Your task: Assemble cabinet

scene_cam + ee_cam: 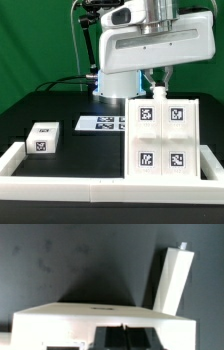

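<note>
Toward the exterior view's right side of the black table [40, 105], the cabinet body [165, 140] is tipped back, leaning away from the camera. Its broad face, which carries four square tags, is turned to the camera, and it sits just behind the front stretch of the rail [60, 183]. The arm [150, 45] stands behind and above it. Its big white upper housing lies roughly level across the exterior view's top, and the wrist points straight down over the cabinet body's top edge. The low white rail runs along the table's front and up both sides. The marker board [100, 124] lies flat near the arm's base, on the exterior view's left of the cabinet body. The block [43, 138] lies flat well apart from the cabinet body, on the exterior view's left and near the side rail, with its long axis roughly front to back and one tag on the side facing the camera. The gripper [157, 92] hangs at the cabinet body's top edge with its jaws closed together; whether it touches the top I cannot tell. In the wrist view, a slim white piece [175, 280] with a small peg [183, 247] on its end stretches over the dark table, slightly tilted. Which part it is I cannot tell.
</note>
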